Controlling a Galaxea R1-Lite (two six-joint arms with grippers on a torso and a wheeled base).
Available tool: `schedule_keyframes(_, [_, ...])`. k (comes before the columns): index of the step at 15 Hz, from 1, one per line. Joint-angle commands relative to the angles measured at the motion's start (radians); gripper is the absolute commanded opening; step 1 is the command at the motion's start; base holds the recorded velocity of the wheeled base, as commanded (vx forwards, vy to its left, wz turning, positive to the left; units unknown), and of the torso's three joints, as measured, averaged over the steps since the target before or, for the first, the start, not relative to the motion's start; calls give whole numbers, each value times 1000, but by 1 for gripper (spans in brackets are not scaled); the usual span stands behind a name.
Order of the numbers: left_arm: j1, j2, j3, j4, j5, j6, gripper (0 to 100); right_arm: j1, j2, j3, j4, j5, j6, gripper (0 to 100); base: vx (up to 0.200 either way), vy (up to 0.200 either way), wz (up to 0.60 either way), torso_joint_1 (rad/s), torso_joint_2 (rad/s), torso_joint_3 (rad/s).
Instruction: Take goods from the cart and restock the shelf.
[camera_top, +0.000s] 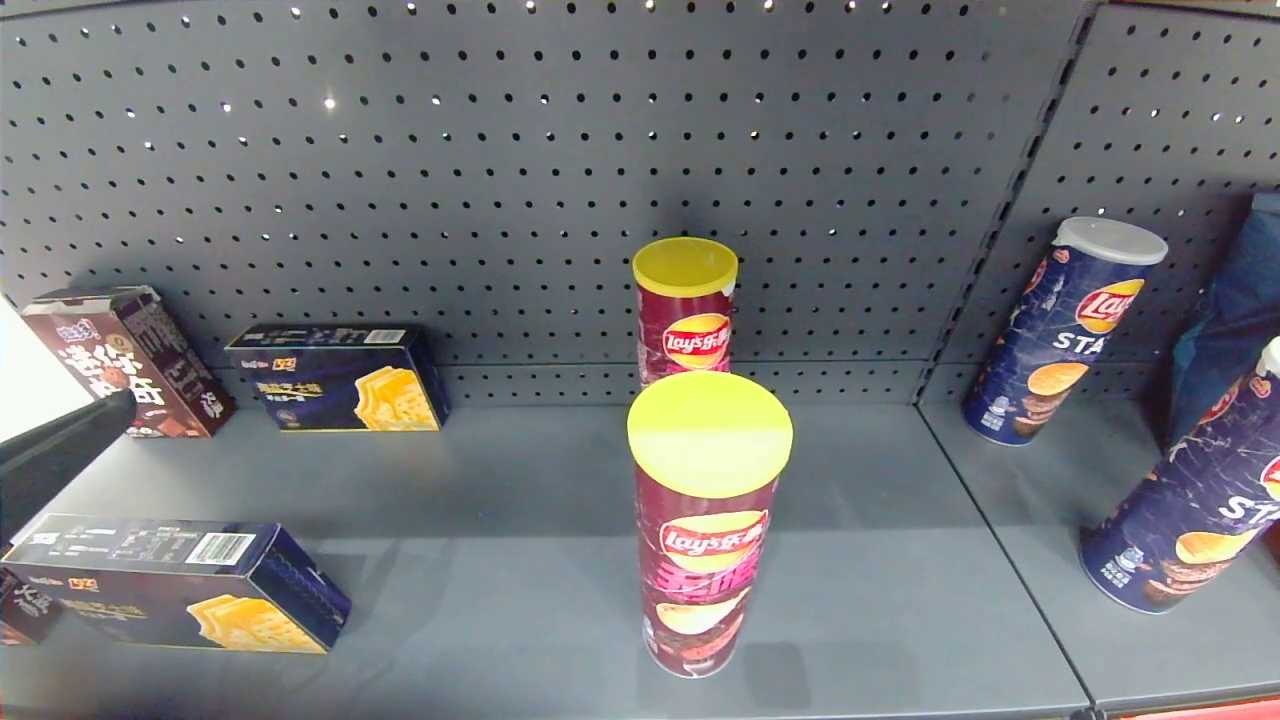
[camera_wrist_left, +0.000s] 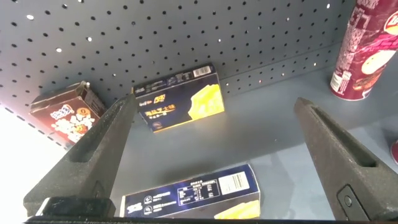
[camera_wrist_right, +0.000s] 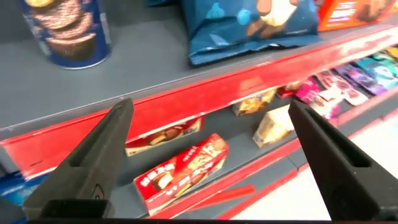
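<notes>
Since the left tool (camera_wrist_left: 210, 106) and the right tool (camera_wrist_right: 210, 104) are both held spread and empty, nothing is judged to be in hand. On the shelf (camera_top: 500, 520), a front crisp can (camera_top: 706, 520) is stood upright, a rear crisp can (camera_top: 686, 310) is set directly behind it by the pegboard, and boxes (camera_top: 170, 585) are laid to the left. Wide gaps are seen, so restocking is judged only partly done.

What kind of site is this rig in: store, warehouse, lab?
Probably a shop aisle, or a mock-up of one: a pegboard back panel behind a grey shelf with a red front edge, chip cans and cracker boxes set out on it, more snack boxes one level down.
</notes>
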Motion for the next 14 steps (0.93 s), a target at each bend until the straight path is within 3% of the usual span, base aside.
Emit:
schedule_keyframes(1, [0, -17, 10, 1, 2, 2, 100, 255, 70, 0, -1, 1, 0, 100, 0, 0, 0, 0, 0, 0])
schedule_keyframes(3, [2, -32, 16, 1, 5, 3, 100, 269, 73, -2, 4, 1, 0, 100, 0, 0, 0, 0, 0, 0])
schedule_keyframes(5, [2, -69, 31, 4, 5, 8, 100, 461, 53, 0, -1, 3, -5, 100, 0, 0, 0, 0, 0, 0])
schedule_keyframes(6, [5, -76, 39, 4, 7, 9, 100, 441, 53, 0, -2, 1, 1, 100, 0, 0, 0, 0, 0, 0])
schedule_keyframes(8, [16, -96, 65, 4, 34, 66, 100, 401, -11, 0, -2, 0, 11, 100, 0, 0, 0, 0, 0, 0])
schedule_keyframes(11, [-1, -118, 94, 0, 18, 71, 100, 400, -20, 0, -2, 3, 9, 100, 0, 0, 0, 0, 0, 0])
schedule_keyframes(14, [-52, -147, 135, 0, -64, 62, 100, 400, -22, 0, -2, 3, 9, 100, 0, 0, 0, 0, 0, 0])
